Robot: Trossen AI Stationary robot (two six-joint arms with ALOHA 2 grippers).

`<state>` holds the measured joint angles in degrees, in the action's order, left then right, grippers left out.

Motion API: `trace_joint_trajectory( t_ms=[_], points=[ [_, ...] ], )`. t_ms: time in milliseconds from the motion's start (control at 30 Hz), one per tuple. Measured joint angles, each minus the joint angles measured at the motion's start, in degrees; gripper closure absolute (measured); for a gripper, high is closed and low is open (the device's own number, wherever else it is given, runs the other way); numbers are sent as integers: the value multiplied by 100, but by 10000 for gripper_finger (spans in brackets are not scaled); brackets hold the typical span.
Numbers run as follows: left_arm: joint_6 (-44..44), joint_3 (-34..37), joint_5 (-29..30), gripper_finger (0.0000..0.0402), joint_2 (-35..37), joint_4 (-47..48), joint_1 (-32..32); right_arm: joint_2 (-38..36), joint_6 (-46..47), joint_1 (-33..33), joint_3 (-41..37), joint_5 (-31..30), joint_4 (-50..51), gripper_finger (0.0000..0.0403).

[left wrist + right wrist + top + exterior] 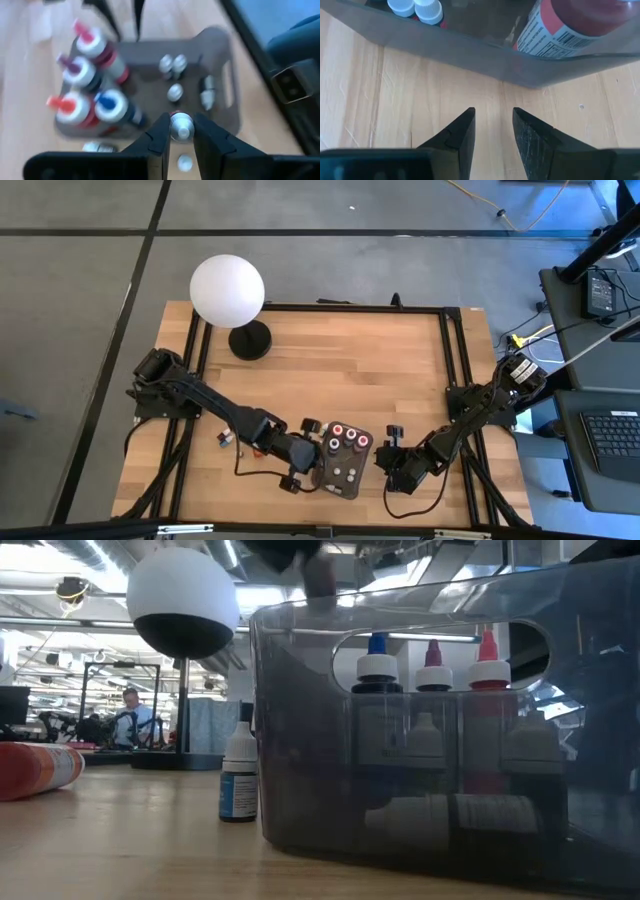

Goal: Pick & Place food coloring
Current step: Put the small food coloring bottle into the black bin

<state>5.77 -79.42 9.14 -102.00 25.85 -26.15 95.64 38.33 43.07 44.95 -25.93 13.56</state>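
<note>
Grey tray (325, 470) already holds most bottles, and I have my left gripper (180, 132) closed on one small bottle (181, 125) over its near edge — next I'd lower and release, while my right gripper (493, 125) waits open beside it.

Standing upright in the dark grey tray (331, 476) near the table's front edge: four larger food coloring bottles (92, 85), white-shouldered with red, purple, orange-red and blue tips, clustered at one end. Sharing the same tray: several tiny pale-capped dropper bottles (172, 65), some upright, one (208, 91) lying on its side. Being gripped at the tray's edge between two dark fingers: one small bottle (181, 126) with a silvery-white cap. Lying loose on the wood to the left of the tray: a couple of tiny bottles (222, 438). Standing alone just beside the tray's wall: a white-capped bottle with a blue label (239, 776).
</note>
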Motion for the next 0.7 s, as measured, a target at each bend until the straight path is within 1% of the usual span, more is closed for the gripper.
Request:
trace_joint_trajectory(
  t_ms=[133,233,400,700],
  points=[
    [-159,-9,-183,342,-85,-294,41,0,0,0,0,0,2,269],
    [-190,-8,-184,342,-263,-398,91,0,15,0,0,2,2,269],
    [-209,-7,-449,341,-616,-692,154,0,16,0,0,5,2,269],
    [-136,-4,-398,341,-1108,-681,282,0,17,0,0,9,-5,269]
  ],
)
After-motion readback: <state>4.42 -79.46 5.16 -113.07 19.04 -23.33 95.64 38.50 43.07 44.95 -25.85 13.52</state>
